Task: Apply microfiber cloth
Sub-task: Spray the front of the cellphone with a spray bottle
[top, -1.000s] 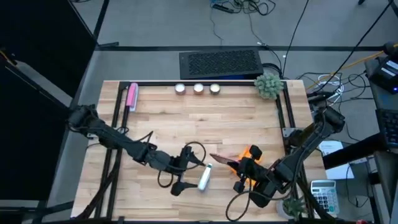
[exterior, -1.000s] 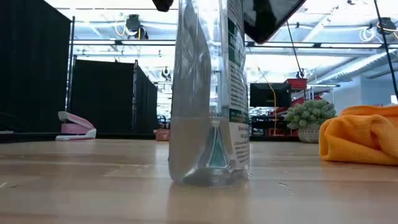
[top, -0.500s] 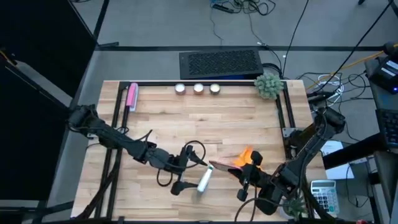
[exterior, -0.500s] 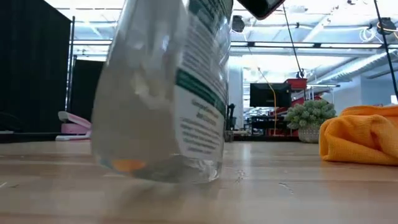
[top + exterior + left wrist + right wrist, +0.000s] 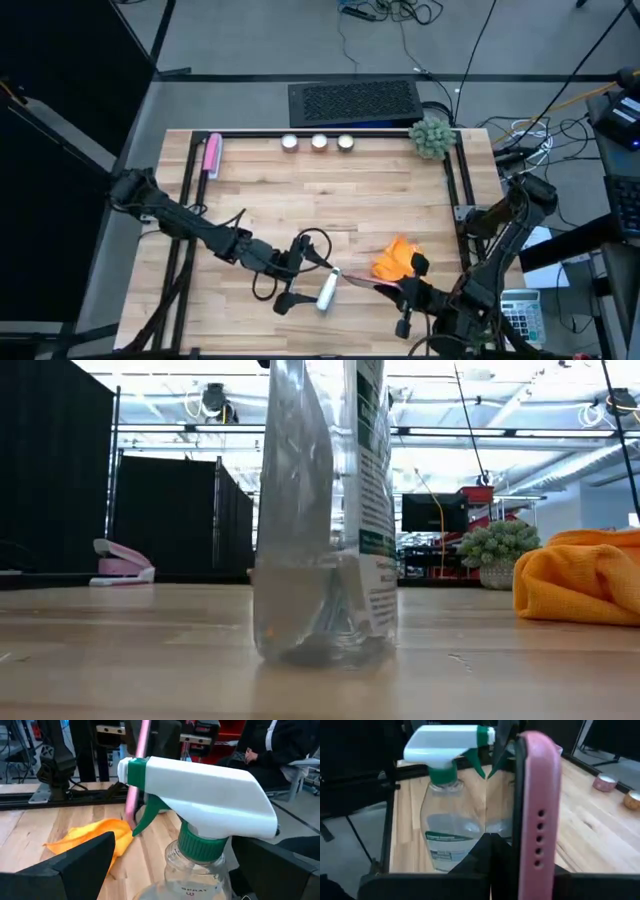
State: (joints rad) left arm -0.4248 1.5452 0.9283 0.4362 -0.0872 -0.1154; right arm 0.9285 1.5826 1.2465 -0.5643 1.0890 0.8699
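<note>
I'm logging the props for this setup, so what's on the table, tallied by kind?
Spray bottle: 1
Orange cloth: 1
Phone in pink case: 1
Pink stapler: 1
Small candles: 3
Potted plants: 2
Total: 9

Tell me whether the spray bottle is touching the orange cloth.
Apart. The low view shows bare table between the spray bottle and the orange cloth.

Spray bottle (image 5: 327,288) on table (image 5: 300,190); microfiber cloth (image 5: 393,260) just right of it.
</note>
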